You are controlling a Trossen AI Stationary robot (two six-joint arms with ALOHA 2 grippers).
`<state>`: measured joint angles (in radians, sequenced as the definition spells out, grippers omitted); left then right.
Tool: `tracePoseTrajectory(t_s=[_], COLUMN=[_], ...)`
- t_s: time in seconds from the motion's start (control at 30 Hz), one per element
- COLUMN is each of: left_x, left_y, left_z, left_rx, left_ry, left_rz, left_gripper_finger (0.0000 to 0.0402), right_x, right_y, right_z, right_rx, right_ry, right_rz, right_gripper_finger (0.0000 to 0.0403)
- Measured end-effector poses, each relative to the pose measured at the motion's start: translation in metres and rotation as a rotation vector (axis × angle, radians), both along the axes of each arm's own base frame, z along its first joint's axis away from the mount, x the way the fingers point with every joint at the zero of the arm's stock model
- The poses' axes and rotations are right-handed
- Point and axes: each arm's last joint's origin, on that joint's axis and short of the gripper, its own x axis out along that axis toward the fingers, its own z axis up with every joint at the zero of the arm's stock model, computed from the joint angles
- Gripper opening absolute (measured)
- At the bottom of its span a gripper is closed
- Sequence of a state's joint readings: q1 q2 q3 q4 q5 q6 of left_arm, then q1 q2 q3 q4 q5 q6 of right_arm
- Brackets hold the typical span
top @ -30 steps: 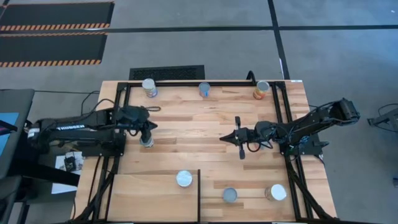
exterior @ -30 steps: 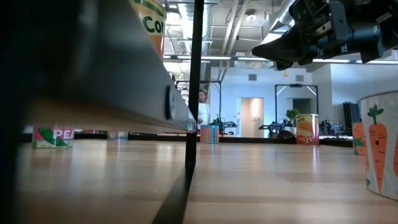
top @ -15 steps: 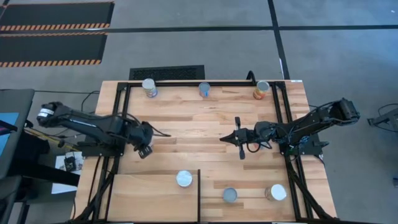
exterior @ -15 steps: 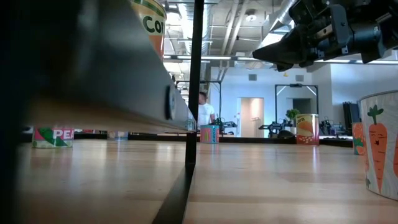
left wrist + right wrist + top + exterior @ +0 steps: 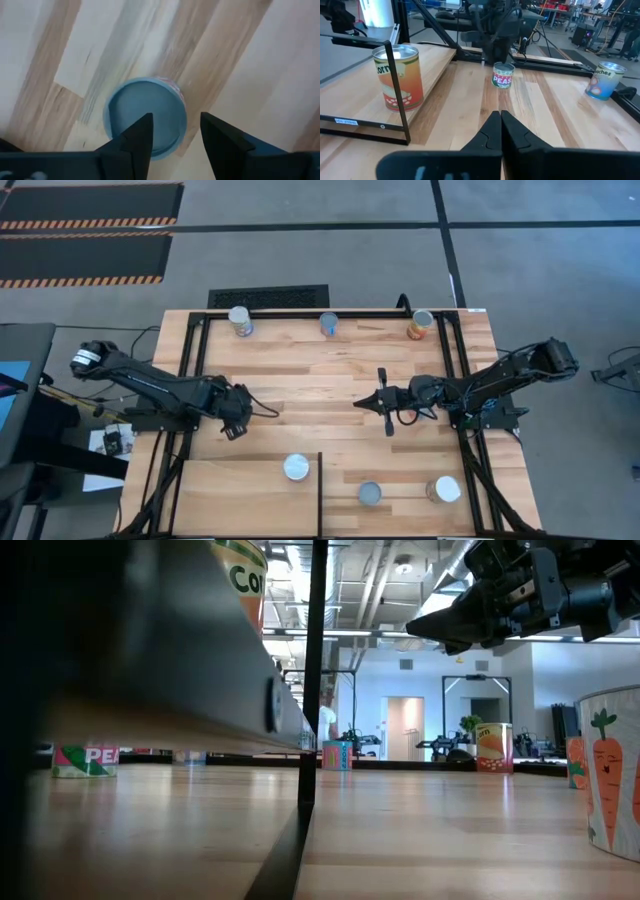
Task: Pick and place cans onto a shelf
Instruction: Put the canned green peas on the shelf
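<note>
While left gripper is hovering over peas can on striped tabletop, its fingers are standing apart above can's round top, not clamping it. Corn can is sitting on pale shelf at near left. Three cans are lining far edge, two more sitting near right. Right gripper is waiting mid-table, fingers pressing together, holding nothing.
</note>
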<state>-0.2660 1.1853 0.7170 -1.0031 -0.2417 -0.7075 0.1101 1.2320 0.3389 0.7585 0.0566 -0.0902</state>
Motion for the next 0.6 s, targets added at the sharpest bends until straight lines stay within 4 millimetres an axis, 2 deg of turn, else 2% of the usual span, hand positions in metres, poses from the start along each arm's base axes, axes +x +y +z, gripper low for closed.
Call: tracePoseTrajectory(t_s=[0.2,0.3,0.53,0.6], left_x=[0.006,0.009,0.011,0.011], left_y=[-0.006,-0.007,-0.008,-0.009], left_z=[-0.012,-0.018,-0.021,-0.018], left_rx=[0.03,0.04,0.038,0.012], left_ry=[0.074,0.105,0.14,0.131], left_rz=[-0.032,-0.056,-0.136,-0.143], left_gripper_finger=[0.0151,0.0134,0.0028,0.0011], right_x=[0.0,0.0,0.0,0.0], right_y=[0.0,0.0,0.0,0.0], right_z=[0.0,0.0,0.0,0.0], right_rx=[0.0,0.0,0.0,0.0], right_ry=[0.003,0.003,0.003,0.003], right_rz=[0.0,0.0,0.0,0.0], right_gripper_finger=[0.0008,0.0008,0.0008,0.0008])
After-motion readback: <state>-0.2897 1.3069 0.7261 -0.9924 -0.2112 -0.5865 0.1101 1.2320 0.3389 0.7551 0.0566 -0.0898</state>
